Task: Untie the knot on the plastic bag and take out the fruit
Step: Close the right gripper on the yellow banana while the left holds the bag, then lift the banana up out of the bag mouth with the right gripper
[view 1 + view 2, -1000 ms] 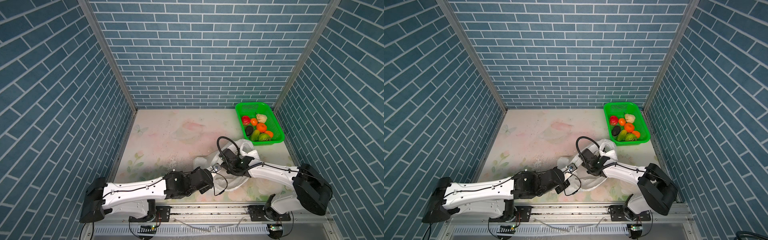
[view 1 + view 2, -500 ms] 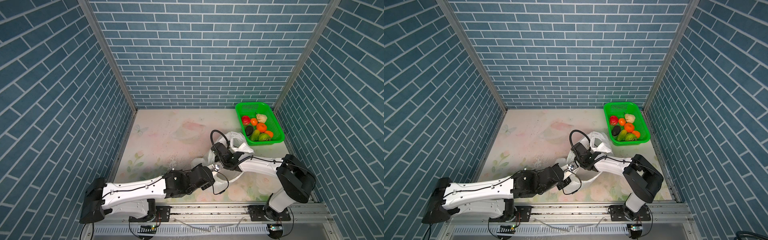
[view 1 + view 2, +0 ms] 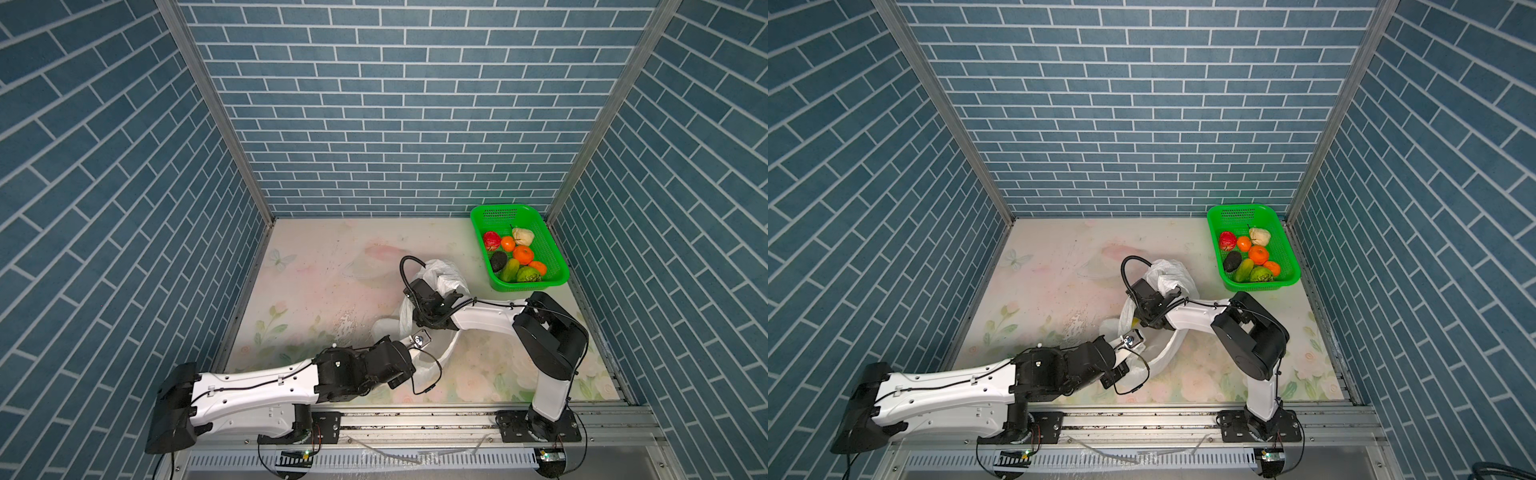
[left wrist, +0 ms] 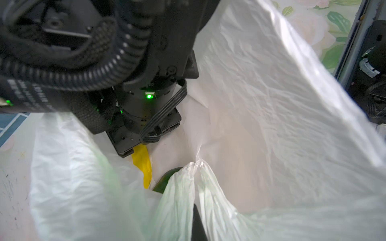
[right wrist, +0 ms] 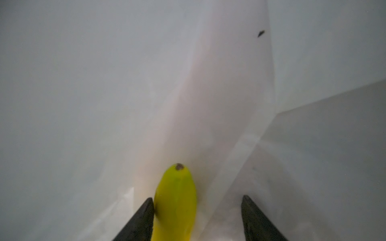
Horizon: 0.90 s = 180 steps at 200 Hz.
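Observation:
The white plastic bag [image 3: 442, 274] [image 3: 1169, 272] lies mid-table with its mouth held wide; the knot is out of view. My left gripper [image 3: 419, 340] [image 4: 195, 206] is shut on a pinched fold of the bag's rim. My right gripper [image 5: 196, 200] reaches inside the bag and is open. A yellow banana [image 5: 176, 198] [image 4: 143, 162] lies between its fingers, against one finger and apart from the other. In the left wrist view a dark green fruit [image 4: 167, 179] lies beside the banana. In both top views the right fingers are hidden in the bag.
A green basket [image 3: 505, 212] [image 3: 1241, 210] stands at the back right with several fruits [image 3: 523, 254] in it. The blue brick walls close in three sides. The right arm's elbow [image 3: 548, 328] stands near the front right.
The right arm has folded in and its wrist has swung left and deeper into the bag. The bag's top has shifted left and away. The left arm has barely moved.

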Each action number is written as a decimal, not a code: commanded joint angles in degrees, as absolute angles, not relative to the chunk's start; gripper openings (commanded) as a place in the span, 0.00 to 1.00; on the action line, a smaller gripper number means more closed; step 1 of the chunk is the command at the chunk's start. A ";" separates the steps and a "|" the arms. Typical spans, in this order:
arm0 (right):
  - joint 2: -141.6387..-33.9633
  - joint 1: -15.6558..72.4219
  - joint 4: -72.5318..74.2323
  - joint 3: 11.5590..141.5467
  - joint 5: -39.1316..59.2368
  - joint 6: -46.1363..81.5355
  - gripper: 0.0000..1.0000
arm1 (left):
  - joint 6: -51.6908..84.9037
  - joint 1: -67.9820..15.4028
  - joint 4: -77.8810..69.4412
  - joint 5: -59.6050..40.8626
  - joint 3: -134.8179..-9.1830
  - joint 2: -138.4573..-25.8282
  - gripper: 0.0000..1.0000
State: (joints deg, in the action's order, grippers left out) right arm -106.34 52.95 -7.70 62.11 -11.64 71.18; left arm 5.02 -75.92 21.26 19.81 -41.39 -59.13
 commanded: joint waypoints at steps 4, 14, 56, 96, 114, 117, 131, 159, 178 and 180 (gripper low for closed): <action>-102.81 52.56 -13.80 59.12 -14.28 73.42 0.46 | 6.69 -75.66 23.32 18.52 -40.26 -58.25 0.00; -100.79 52.34 -13.77 57.89 -14.97 73.59 0.42 | 6.77 -75.67 22.83 17.59 -40.32 -58.85 0.00; -95.02 51.93 -16.49 55.41 -17.90 73.51 0.22 | 7.24 -75.66 20.59 16.88 -40.62 -61.56 0.00; -92.36 51.44 -11.99 51.90 -16.73 74.38 0.27 | 7.27 -75.64 21.58 17.57 -40.17 -60.32 0.00; -92.81 51.42 -8.13 50.99 -13.54 74.99 0.35 | 7.12 -75.61 21.80 18.17 -39.05 -58.37 0.00; -92.89 51.43 -7.55 50.90 -13.02 75.13 0.36 | 7.03 -75.63 21.87 18.26 -38.84 -58.04 0.00; -93.69 51.59 -5.91 50.97 -11.24 75.60 0.45 | 6.63 -75.63 22.22 18.36 -38.82 -57.75 0.00; -96.10 51.73 -4.95 52.94 -9.62 75.52 0.55 | 6.43 -75.61 21.50 17.14 -39.04 -59.28 0.00; -97.56 51.77 -4.57 54.35 -8.57 75.59 0.56 | 6.77 -75.67 20.64 16.88 -38.93 -59.77 0.00; -97.80 51.77 -4.64 54.55 -8.36 75.61 0.56 | 6.77 -75.65 20.54 16.92 -38.91 -59.77 0.00</action>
